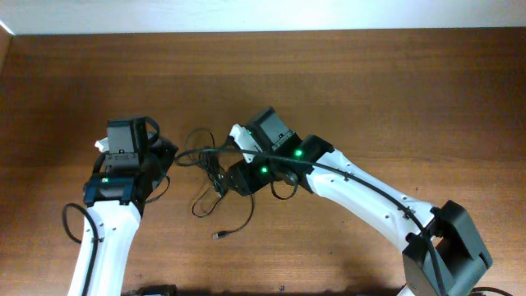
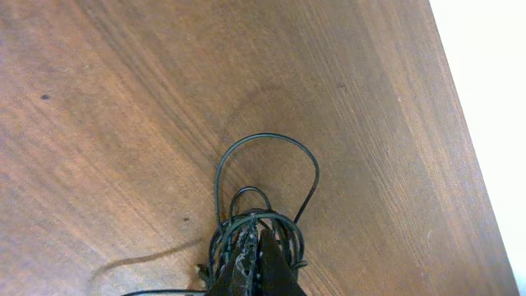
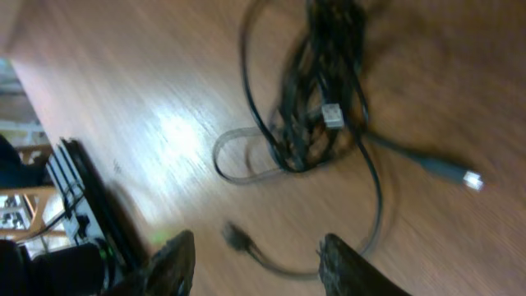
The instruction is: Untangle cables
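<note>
The cables (image 1: 211, 175) are found in the middle of the worktop (image 1: 370, 82), bunched between the two arms. From above, the right arm's own cable is stretched roughly side to side over the tangle. The main tangle is strung out toward the near edge, where a loose tail is curled round and finished by a small plug (image 1: 219, 235). It is thin, black, limp cord, all of it, laid over brown wood with a fine streaked grain.

In the left wrist view, the left hand (image 2: 253, 251) is clamped tight on a coiled clump of cord. A tall rounded loop (image 2: 267, 136) is thrown out ahead of the fingertips, arching away over the wood, with a smaller one nested inside it.

The right wrist view is blurred, but the right hand (image 3: 259, 261) is seen spread wide with nothing gripped. The knot (image 3: 316, 99) is seen ahead of it, with a pale square connector (image 3: 331, 115) caught in the snarl and a pale-tipped plug (image 3: 470, 179) pointed off to the right. A dark plug (image 3: 238, 236) is seen lying just beyond the fingertips.
</note>
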`<action>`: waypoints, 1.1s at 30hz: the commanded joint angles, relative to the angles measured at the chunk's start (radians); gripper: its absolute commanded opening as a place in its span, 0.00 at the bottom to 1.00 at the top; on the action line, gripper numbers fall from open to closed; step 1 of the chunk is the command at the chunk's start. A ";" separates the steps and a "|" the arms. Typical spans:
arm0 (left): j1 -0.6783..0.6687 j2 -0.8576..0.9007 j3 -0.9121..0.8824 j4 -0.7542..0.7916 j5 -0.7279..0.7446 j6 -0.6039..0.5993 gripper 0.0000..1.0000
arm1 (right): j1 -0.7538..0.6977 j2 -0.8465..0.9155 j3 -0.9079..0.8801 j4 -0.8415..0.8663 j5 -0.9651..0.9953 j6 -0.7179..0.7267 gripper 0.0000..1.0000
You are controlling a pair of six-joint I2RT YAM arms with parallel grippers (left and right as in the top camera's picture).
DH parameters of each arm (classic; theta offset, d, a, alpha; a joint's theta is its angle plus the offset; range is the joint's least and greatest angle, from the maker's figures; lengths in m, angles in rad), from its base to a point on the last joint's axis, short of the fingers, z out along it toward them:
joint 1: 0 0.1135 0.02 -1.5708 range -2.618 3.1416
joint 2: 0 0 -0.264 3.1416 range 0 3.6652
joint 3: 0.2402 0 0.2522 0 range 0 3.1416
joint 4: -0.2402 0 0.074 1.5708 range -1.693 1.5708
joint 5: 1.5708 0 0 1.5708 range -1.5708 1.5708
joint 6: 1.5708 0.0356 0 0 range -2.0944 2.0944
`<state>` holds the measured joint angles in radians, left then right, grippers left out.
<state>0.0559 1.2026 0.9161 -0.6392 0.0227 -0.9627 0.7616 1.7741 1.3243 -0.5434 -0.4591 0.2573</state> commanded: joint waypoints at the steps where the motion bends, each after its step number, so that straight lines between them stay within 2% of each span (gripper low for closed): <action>1: 0.039 -0.016 0.001 -0.018 0.048 -0.010 0.43 | 0.037 0.035 0.001 0.069 0.078 -0.006 0.65; 2: 0.055 -0.016 0.001 -0.017 0.064 -0.010 0.64 | 0.051 0.055 0.001 0.087 0.128 -0.006 0.81; 3: 0.083 -0.020 0.001 -0.020 0.076 -0.010 0.80 | 0.070 0.095 0.001 0.120 0.189 0.017 0.89; 4: 0.110 -0.025 0.001 -0.030 0.093 -0.010 0.91 | 0.085 0.141 0.001 0.181 0.226 0.051 0.93; 6: 0.153 -0.036 0.001 -0.073 0.132 -0.009 0.96 | 0.090 0.196 0.001 0.267 0.243 0.096 0.91; 7: 0.159 -0.038 0.001 -0.106 0.131 -0.009 0.96 | 0.088 0.208 0.001 0.303 0.245 0.103 0.86; 8: 0.158 -0.038 0.001 -0.126 0.132 -0.009 0.94 | 0.088 0.210 0.001 0.321 0.271 0.103 0.76; 9: 0.158 -0.038 0.001 -0.150 0.137 -0.009 0.86 | 0.088 0.211 0.001 0.324 0.285 0.105 0.55; 10: 0.158 -0.038 0.001 -0.164 0.148 -0.009 0.64 | 0.086 0.211 0.002 0.323 0.278 0.139 0.27; 11: 0.158 -0.038 0.001 -0.170 0.187 0.024 0.31 | 0.073 0.206 0.004 0.316 0.229 0.149 0.04; 12: 0.158 -0.038 0.001 -0.157 0.251 0.120 0.21 | 0.042 0.195 0.014 0.288 0.148 0.162 0.04; 13: 0.158 -0.038 0.001 -0.153 0.289 0.186 0.19 | 0.011 0.186 0.024 0.255 0.082 0.179 0.04; 14: 0.156 -0.038 0.001 -0.150 0.330 0.318 0.13 | -0.043 0.176 0.036 0.206 -0.032 0.192 0.04; 16: 0.149 -0.038 -0.005 -0.151 0.354 0.457 0.00 | -0.143 0.174 0.039 0.166 -0.304 0.196 0.04; 17: 0.131 -0.038 -0.022 -0.134 0.396 0.491 0.00 | -0.180 0.174 0.039 0.153 -0.377 0.196 0.04; 20: 0.029 -0.038 -0.119 0.003 0.434 0.500 0.00 | -0.267 0.175 0.039 0.132 -0.442 0.195 0.04; 21: -0.027 -0.037 -0.177 0.092 0.434 0.464 0.00 | -0.288 0.175 0.039 0.114 -0.443 0.193 0.04; 22: -0.098 -0.036 -0.261 0.234 0.433 0.377 0.00 | -0.304 0.175 0.038 0.090 -0.443 0.192 0.04; 23: -0.166 -0.029 -0.337 0.387 0.410 0.306 0.04 | -0.306 0.175 0.038 0.056 -0.443 0.163 0.04; 25: -0.248 0.001 -0.430 0.580 0.321 0.177 0.12 | -0.303 0.175 0.038 -0.031 -0.459 0.140 0.04; 27: -0.295 0.047 -0.457 0.624 0.235 0.068 0.31 | -0.305 0.175 0.038 -0.075 -0.529 0.080 0.04; 28: -0.307 0.072 -0.457 0.628 0.217 0.024 0.50 | -0.307 0.175 0.038 -0.084 -0.575 0.046 0.04; 29: -0.320 0.119 -0.457 0.657 0.223 -0.037 0.60 | -0.306 0.175 0.039 -0.089 -0.589 0.023 0.04; 30: -0.331 0.156 -0.457 0.683 0.229 -0.063 0.65 | -0.306 0.174 0.038 -0.093 -0.592 0.002 0.04; 32: -0.354 0.232 -0.457 0.755 0.286 -0.082 0.68 | -0.306 0.173 0.039 -0.105 -0.596 -0.019 0.04; 33: -0.366 0.275 -0.457 0.814 0.317 -0.085 0.72 | -0.306 0.173 0.039 -0.108 -0.605 -0.019 0.04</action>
<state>-0.2813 1.3880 0.4622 0.0826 0.2832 -0.9749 0.4576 1.9850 1.3518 -0.6437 -0.9993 0.2920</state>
